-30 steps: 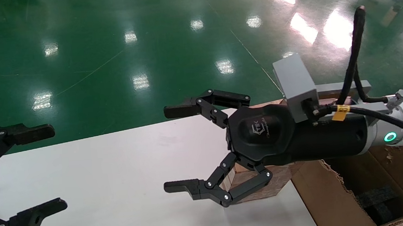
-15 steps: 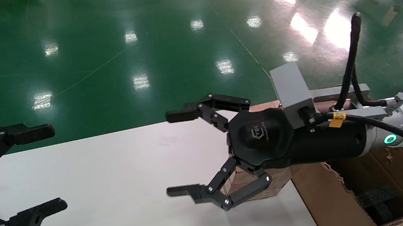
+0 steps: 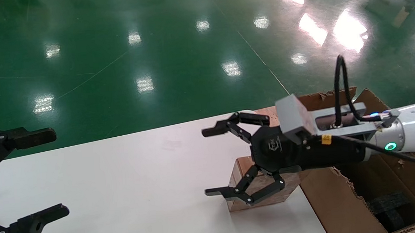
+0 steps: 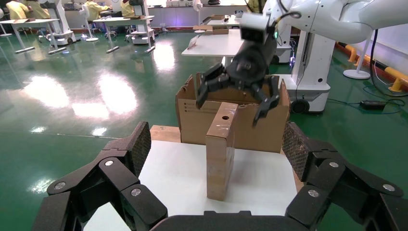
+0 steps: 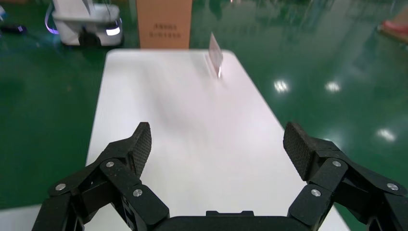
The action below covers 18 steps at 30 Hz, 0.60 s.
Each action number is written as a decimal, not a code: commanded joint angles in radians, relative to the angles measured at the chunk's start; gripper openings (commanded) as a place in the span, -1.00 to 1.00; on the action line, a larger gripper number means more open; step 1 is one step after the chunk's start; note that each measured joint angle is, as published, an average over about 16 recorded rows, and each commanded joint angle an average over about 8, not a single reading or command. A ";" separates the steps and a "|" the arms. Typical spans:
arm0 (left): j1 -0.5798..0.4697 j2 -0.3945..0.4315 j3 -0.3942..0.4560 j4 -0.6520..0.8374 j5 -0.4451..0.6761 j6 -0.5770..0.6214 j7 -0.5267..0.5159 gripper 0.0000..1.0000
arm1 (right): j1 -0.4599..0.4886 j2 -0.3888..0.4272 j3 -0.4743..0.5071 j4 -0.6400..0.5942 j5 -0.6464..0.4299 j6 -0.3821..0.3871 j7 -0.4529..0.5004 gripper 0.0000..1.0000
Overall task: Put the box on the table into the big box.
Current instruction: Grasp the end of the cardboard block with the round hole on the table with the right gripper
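The box (image 3: 237, 173) stands on the table (image 3: 124, 180) near its right end, close beside the big box (image 3: 337, 202). My right gripper (image 3: 210, 162) hovers open just above it, covering most of its top, with nothing between its fingers. In the left wrist view the box (image 4: 221, 149) stands narrow and upright, with a round hole in its top. There the right gripper (image 4: 230, 111) hangs over its far end, in front of the big box (image 4: 192, 120). My left gripper (image 3: 60, 172) is parked open at the table's left end. The right wrist view shows the table bare but for a small card stand.
Black foam (image 3: 385, 206) lies inside the big box, whose torn flap (image 3: 330, 195) leans toward the table's right edge. A small card stand (image 5: 215, 55) sits at the table's far left end. Green floor surrounds the table.
My right gripper has drawn back to the right toward the big box and dropped lower, uncovering the small box's left end. It stays open. The left gripper has not moved.
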 commanded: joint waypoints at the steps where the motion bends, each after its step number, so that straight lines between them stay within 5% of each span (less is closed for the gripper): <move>1: 0.000 0.000 0.000 0.000 0.000 0.000 0.000 1.00 | 0.007 0.002 -0.022 -0.036 -0.019 -0.005 -0.033 1.00; 18: 0.000 0.000 0.000 0.000 0.000 0.000 0.000 1.00 | 0.116 0.077 -0.235 -0.256 -0.041 -0.011 -0.202 1.00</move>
